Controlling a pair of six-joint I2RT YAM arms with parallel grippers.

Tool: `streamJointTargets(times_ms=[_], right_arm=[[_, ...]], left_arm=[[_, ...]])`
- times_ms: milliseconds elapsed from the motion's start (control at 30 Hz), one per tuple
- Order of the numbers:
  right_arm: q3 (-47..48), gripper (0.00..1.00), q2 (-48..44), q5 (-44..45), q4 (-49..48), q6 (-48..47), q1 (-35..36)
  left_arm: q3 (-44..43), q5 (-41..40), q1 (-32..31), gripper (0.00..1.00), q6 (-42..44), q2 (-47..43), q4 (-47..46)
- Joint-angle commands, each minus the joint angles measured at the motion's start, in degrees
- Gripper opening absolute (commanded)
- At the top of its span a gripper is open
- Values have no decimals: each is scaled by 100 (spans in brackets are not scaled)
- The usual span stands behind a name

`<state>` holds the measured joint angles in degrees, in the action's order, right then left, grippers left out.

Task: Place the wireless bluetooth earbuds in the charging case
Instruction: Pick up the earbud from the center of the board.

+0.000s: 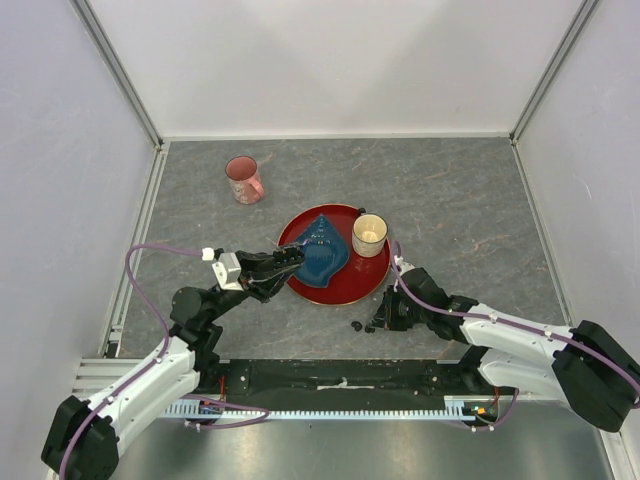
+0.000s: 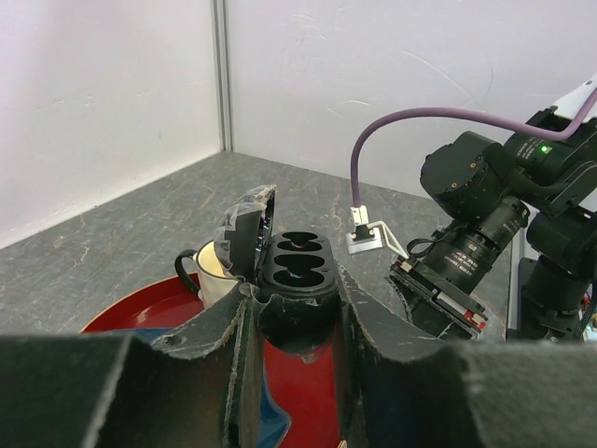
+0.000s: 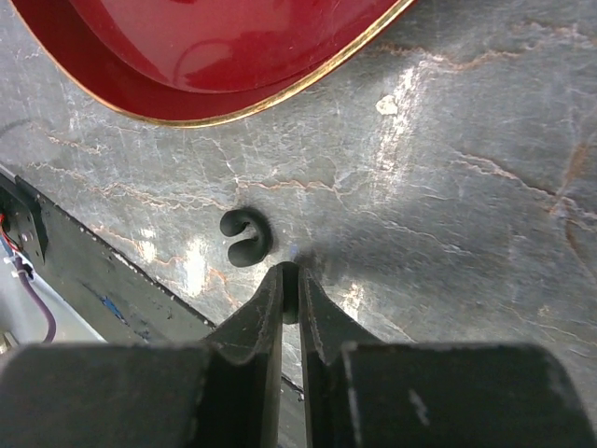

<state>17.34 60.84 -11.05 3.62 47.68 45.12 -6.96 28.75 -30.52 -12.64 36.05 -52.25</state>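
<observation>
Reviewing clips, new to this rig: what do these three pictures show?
Two robot arms bolted to a grey table. One picture looks down from above; the others come from wrist cameras. On the table: a red plate carrying a blue object and cream cup, a pink mug, a loose black earbud. The left hand grips the open charging case, sockets apparently empty. The right hand is pinched shut on a tiny dark piece, probably another earbud.

From here I see a grey table veined in pale white and rust, a glossy red plate with a thin gold rim, a deep blue dish, a cream cup, a mottled pink mug at upper left, and a black earbud and case.
</observation>
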Motion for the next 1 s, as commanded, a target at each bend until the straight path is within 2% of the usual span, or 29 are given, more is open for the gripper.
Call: streamJointTargets(times_ms=[0, 300, 500, 733, 967], right_arm=[[-108, 13, 51, -152, -116, -101, -4], [84, 1, -256, -170, -54, -268, 5], [427, 0, -1126, 41, -133, -820, -4], [744, 0, -1944, 235, -1159, -2235, -4], [1244, 0, -1778, -686, -2531, -3133, 5]], left_arm=[[-60, -116, -15, 2, -142, -81, -40], [-60, -116, -24, 2, -133, -98, -22], [-77, -72, -24, 2, -89, -116, -22], [-148, 157, -24, 2, -45, -107, -40], [-191, 691, -24, 2, -71, 7, -285]])
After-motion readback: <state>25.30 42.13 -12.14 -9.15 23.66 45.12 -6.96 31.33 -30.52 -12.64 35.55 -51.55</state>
